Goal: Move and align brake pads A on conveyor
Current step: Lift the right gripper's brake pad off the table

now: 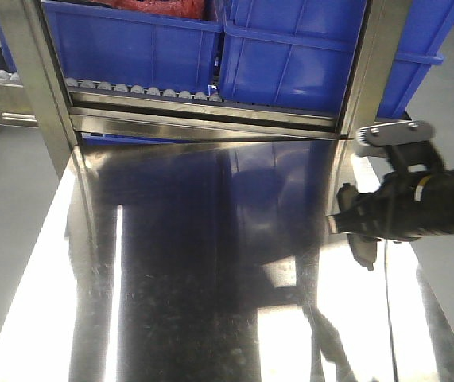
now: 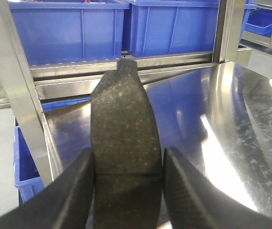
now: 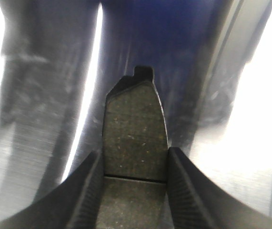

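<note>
In the left wrist view my left gripper is shut on a dark grey brake pad. The pad sticks out forward, its centre groove level with the fingertips, over the shiny steel table. My right gripper is shut on a second brake pad, held the same way above the steel surface. In the front view the right gripper hangs over the table's right side with its pad pointing down. The left gripper does not show in that view. The conveyor is out of view.
Blue plastic bins sit on a roller rack behind the steel table. Steel uprights stand at the table's far corners. Another blue bin sits low beside the table on the left.
</note>
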You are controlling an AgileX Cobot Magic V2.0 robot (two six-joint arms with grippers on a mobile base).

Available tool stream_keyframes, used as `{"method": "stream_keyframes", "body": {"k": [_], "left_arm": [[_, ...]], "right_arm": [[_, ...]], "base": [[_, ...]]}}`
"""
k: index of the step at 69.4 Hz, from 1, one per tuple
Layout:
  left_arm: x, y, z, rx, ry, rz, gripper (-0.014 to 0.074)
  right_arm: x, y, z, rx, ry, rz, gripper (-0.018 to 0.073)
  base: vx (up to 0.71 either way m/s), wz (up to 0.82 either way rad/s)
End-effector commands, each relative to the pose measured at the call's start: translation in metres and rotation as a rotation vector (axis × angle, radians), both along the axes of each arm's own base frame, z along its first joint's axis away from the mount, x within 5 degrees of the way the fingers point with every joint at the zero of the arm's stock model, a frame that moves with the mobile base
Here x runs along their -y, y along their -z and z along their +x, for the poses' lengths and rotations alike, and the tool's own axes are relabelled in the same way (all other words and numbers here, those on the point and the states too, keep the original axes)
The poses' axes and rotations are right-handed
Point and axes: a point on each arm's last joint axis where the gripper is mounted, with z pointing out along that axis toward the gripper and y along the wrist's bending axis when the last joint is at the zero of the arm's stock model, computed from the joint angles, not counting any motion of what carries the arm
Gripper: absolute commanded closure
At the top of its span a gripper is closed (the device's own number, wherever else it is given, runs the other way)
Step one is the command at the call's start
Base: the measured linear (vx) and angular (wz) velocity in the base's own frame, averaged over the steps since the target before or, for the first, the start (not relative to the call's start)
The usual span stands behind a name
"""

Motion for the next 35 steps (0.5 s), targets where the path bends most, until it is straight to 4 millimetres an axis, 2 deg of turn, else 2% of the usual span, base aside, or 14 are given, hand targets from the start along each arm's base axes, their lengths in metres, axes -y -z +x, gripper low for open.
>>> {"method": "stream_keyframes", "body": {"k": [1,15,35], "left_arm": [[0.002,-0.017,0.001,0.111,0.013,-0.040,0.0554],[0.002,-0.017,0.001,0.111,0.013,-0.040,0.0554],[0.002,-0.017,0.001,0.111,0.013,-0.040,0.0554]], "right_arm": [[0.006,-0.029,-0.019,0.214,-0.003,0.047,0.0552],[0.021,-0.043,-0.070,0.410,0.001,0.099,0.0552],[0.037,-0.040,-0.129,0.654,-0.010,0.138,0.0552]], "base": [[0.00,0.00],[0.00,0.00],[0.00,0.00]]}}
